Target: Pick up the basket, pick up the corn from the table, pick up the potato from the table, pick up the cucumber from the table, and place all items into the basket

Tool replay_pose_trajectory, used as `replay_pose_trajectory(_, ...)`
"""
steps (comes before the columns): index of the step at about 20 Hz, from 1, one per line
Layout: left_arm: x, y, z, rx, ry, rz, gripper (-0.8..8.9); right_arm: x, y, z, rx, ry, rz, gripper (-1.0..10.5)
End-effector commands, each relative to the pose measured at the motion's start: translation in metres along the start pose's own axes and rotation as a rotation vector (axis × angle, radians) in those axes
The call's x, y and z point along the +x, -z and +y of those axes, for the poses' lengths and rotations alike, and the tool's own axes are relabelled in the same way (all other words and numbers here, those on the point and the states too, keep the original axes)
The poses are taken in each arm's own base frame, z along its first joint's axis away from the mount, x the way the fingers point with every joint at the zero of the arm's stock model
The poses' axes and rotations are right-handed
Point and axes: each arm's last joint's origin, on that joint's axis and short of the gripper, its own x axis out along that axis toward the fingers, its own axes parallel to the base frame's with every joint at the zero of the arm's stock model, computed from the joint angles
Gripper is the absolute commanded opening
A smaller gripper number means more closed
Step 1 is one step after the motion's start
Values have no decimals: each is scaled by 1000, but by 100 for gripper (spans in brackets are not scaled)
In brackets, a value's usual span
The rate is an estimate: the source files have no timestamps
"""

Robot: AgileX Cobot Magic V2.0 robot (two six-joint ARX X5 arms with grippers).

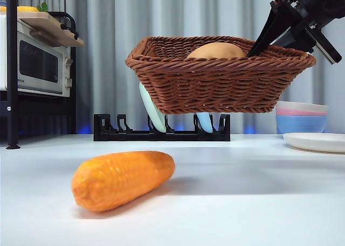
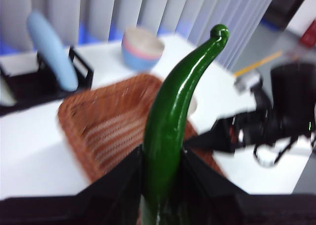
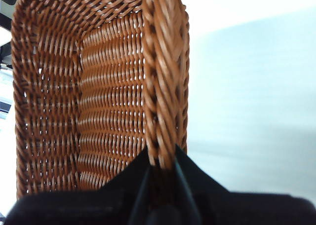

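While the basket [image 1: 221,76] hung off the table [image 1: 226,203]:
Front: corn [image 1: 123,179] lay on table, near cam; potato [image 1: 216,50] sat in basket.
L wrist: left gripper [image 2: 165,173] clamped cucumber [image 2: 180,116] above basket.
R wrist: right gripper [image 3: 162,163] pinched basket rim, jaws narrow.

Right gripper [image 1: 257,47]: matte black, two flat wedge-shaped jaws tapering to narrow tips, black bracketed arm hardware behind at upper right in front view. Left gripper [image 2: 163,185]: same black finish, two broad angular jaws rising from wide dark base. Right arm visible blurred in left wrist view: black body, looped black cables, small white panel.
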Motion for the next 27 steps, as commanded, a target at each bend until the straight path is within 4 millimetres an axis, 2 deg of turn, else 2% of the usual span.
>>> replay_pose_trajectory(1,27,5,-2,-36,-19,8,-9,-2,-3,5,-13,-29,-18,-16)
replay_pose_trajectory(5,68,20,-6,-21,-73,71,-9,-1,-2,6,-10,-32,-15,-16)
replay_pose_trajectory(10,110,45,-3,35,-127,185,-9,0,-1,8,-15,-38,-9,-16)
replay_pose_trajectory(14,128,59,-2,71,-159,240,-9,0,-1,9,-14,-38,-5,-16)
replay_pose_trajectory(19,136,67,-1,110,-187,281,3,0,0,9,-12,-36,2,-16)
replay_pose_trajectory(20,136,68,-1,127,-187,293,63,0,0,9,-12,-36,2,-16)
replay_pose_trajectory(21,135,69,-1,126,-189,301,193,0,0,9,-12,-36,2,-16)
replay_pose_trajectory(22,135,70,0,125,-191,311,395,0,0,9,-12,-36,2,-16)
replay_pose_trajectory(23,135,70,0,125,-193,317,494,0,0,9,-11,-36,2,-16)
replay_pose_trajectory(27,132,68,0,124,-194,310,504,0,0,9,-11,-36,2,-16)
